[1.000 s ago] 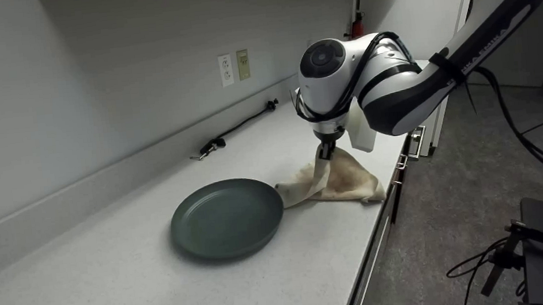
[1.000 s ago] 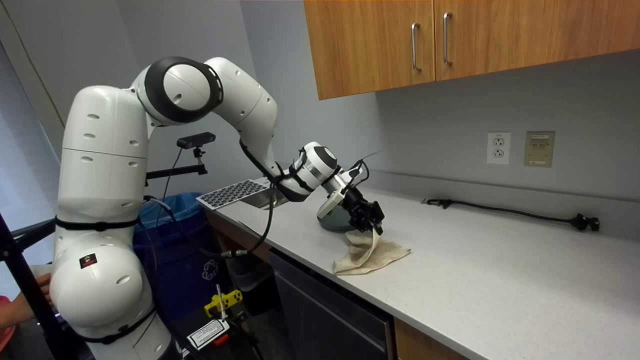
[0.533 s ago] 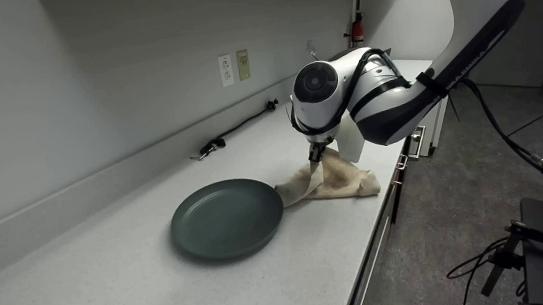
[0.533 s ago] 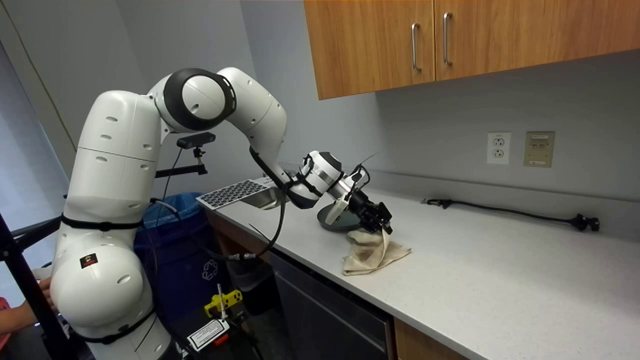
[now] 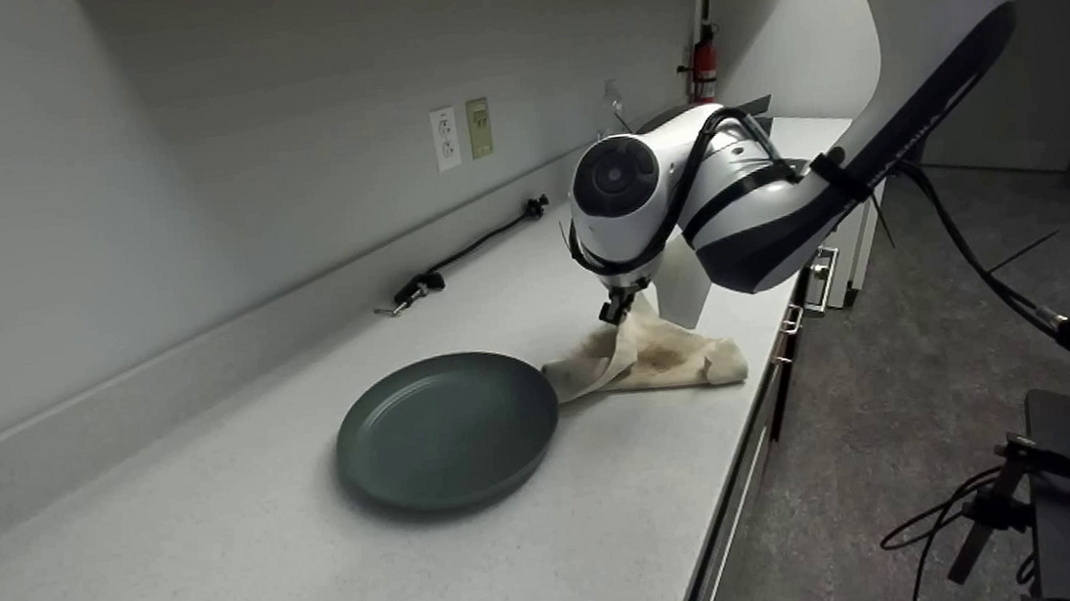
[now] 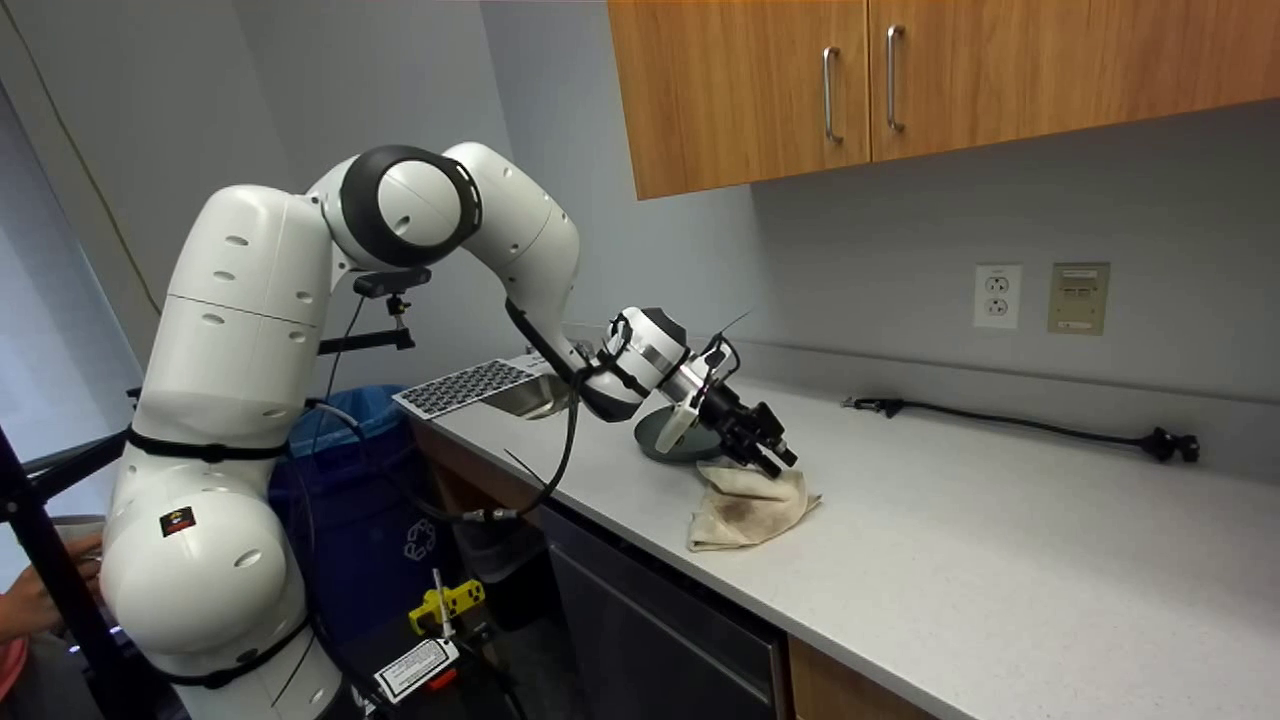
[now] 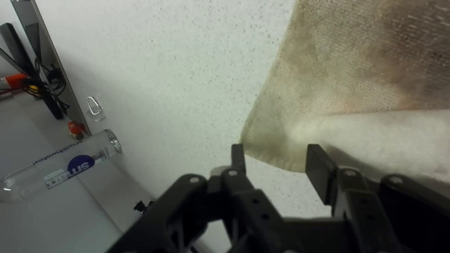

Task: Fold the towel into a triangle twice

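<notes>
The cream-beige towel (image 5: 672,351) lies folded and wrinkled on the counter, with brownish stains. It also shows in an exterior view (image 6: 750,508), roughly triangular. In the wrist view the towel (image 7: 337,77) fills the upper right, with a rounded corner near the fingertips and a raised pale fold at the right. My gripper (image 7: 276,154) is open, its two fingers apart, with nothing held between them. It hovers at the towel's wall-side edge, tilted, and shows in both exterior views (image 5: 615,312) (image 6: 782,460). Whether the fingertips touch the cloth I cannot tell.
A dark green round plate (image 5: 450,436) touches or nearly touches the towel's side. A black cable-like arm (image 6: 1020,424) lies along the backsplash. A clear water bottle (image 7: 63,165) shows in the wrist view. The counter's front edge (image 5: 727,508) is close to the towel.
My gripper, earlier shut on a lifted towel part, moved with it toward the wall and lower, then opened. The lifted part has dropped onto the rest of the towel.
</notes>
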### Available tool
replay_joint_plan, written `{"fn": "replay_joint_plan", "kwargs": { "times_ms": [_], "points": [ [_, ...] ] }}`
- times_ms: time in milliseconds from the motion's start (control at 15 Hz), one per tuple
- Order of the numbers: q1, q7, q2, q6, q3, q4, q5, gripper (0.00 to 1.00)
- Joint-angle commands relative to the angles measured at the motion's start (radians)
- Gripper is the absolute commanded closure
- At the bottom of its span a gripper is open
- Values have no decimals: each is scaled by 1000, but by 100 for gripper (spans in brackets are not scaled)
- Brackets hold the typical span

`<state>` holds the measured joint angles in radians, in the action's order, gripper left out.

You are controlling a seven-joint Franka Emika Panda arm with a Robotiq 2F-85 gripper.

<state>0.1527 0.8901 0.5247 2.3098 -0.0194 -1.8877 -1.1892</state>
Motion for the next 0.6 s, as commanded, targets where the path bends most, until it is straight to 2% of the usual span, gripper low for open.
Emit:
{"fn": "replay_joint_plan", "kwargs": {
  "times_ms": [0,200,533],
  "points": [
    [-16,11,20,6,24,27,49,18],
    [-29,-24,19,30,43,21,140,0],
    [-46,-184,15,124,51,6,249,0]
  ]
}}
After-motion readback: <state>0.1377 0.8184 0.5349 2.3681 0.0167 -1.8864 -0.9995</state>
